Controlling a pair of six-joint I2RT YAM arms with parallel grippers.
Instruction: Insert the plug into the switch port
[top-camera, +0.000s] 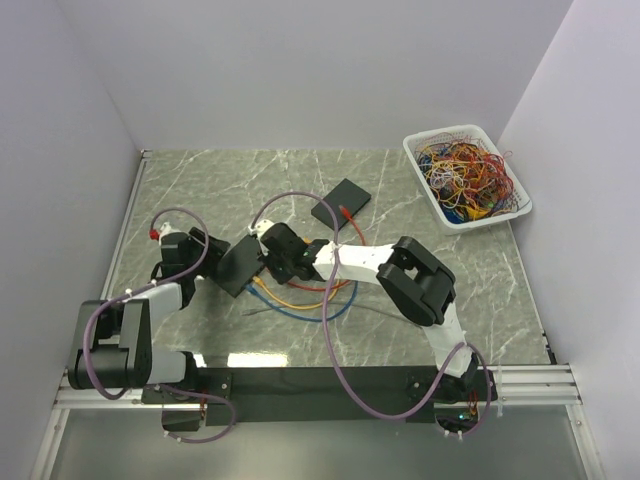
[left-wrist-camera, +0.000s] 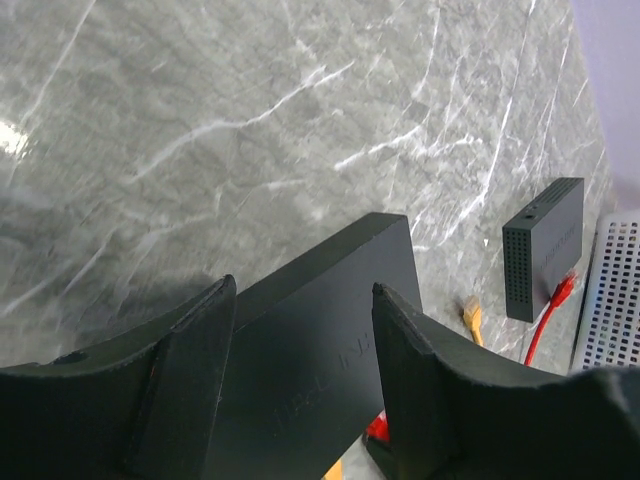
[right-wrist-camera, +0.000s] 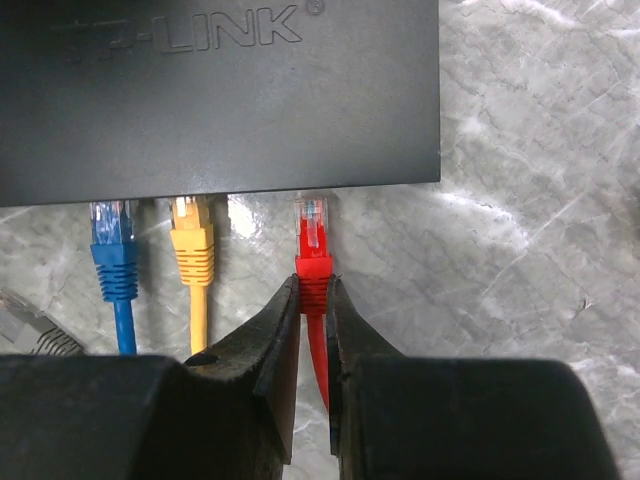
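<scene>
Switches counted: two, near switch (right-wrist-camera: 220, 90) and far switch (top-camera: 341, 203). Plugs at near switch edge numbered four: blue plug (right-wrist-camera: 113, 250), yellow plug (right-wrist-camera: 190, 240), red plug (right-wrist-camera: 313, 245), grey plug (right-wrist-camera: 35, 330). One wire basket (top-camera: 484, 219) was present.

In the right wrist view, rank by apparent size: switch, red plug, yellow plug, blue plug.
1. switch, by far the largest.
2. blue plug, yellow plug, red plug: near alike; the red one is partly hidden between the jaws, so I won't rank them.
</scene>
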